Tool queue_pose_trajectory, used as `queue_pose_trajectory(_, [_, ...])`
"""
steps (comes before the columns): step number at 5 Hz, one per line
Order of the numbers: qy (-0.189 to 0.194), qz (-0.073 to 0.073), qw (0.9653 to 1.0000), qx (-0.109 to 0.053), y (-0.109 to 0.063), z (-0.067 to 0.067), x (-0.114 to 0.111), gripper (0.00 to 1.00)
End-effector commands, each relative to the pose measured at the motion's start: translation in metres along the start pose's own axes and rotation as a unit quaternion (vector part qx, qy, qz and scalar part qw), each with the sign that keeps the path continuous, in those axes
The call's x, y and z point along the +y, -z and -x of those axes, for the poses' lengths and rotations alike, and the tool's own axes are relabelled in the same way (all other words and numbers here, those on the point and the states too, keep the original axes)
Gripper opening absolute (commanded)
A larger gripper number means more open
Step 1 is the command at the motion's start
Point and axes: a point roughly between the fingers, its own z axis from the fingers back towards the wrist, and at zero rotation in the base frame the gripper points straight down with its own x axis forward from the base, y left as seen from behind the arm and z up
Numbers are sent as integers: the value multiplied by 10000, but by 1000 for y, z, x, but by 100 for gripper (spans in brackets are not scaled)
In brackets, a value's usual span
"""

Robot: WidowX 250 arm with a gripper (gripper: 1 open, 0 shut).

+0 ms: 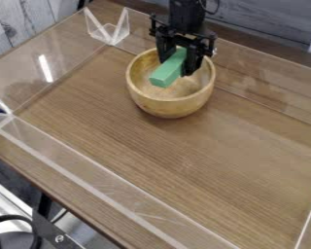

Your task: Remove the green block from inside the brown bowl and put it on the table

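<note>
The green block (169, 69) hangs tilted over the brown bowl (171, 99), its lower end level with the bowl's rim. My black gripper (181, 60) comes down from above and is shut on the block's upper end, one finger on each side. The bowl is a round tan wooden one standing on the table (185, 165) at the back middle. Its inside shows nothing else.
Low clear acrylic walls (67, 165) edge the wood-grain tabletop. A clear acrylic corner piece (109, 27) stands at the back left, a short way from the bowl.
</note>
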Motion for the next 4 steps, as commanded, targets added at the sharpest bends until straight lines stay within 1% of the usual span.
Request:
queue_pose_trajectory(1, [95, -56, 9980, -627, -43, -10, -5, 0])
queue_pose_trajectory(3, [532, 79, 9967, -605, -40, 0, -39, 0])
queue_pose_trajectory(4, [802, 136, 9951, -556, -31, 1, -63, 0])
